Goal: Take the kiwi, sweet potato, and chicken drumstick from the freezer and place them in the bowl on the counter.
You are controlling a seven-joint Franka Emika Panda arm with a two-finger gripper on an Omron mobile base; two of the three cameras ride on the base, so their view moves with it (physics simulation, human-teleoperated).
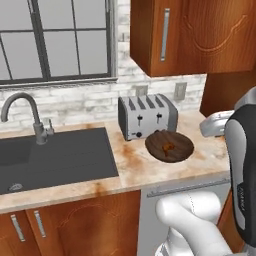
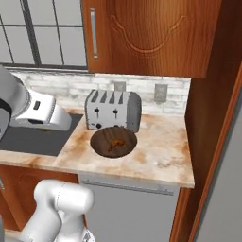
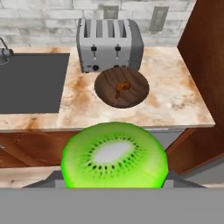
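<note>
Gripping the kiwi [image 3: 114, 155], the gripper [image 3: 114, 181] has its tips hidden behind the fruit in the hand view; the cut green face with pale core sits right at the lens, so the jaws read as closed on it, partly spread around its width; from the kiwi outward, the bowl [image 3: 122, 87] lies straight ahead and below along the gripper's line of sight, roughly centred, a touch to the right of the fruit; the bowl rests on the counter [image 3: 175, 98] just in front of the toaster [image 3: 109, 44], apparently touching or nearly so; a small orange-brown piece [image 3: 122, 89] already lies inside it, probably the drumstick or sweet potato, too small to tell which; the sink [image 3: 30, 81] is off to the left, well apart from the bowl; in the left base view the bowl [image 1: 169, 145] is forward of the arm's white link [image 1: 216, 123]; judgement: the coming move is a forward-and-down carry until the kiwi hangs over the bowl's middle, then release; bowl is round, so no long axis matters; risk is dropping short onto the counter edge.
</note>
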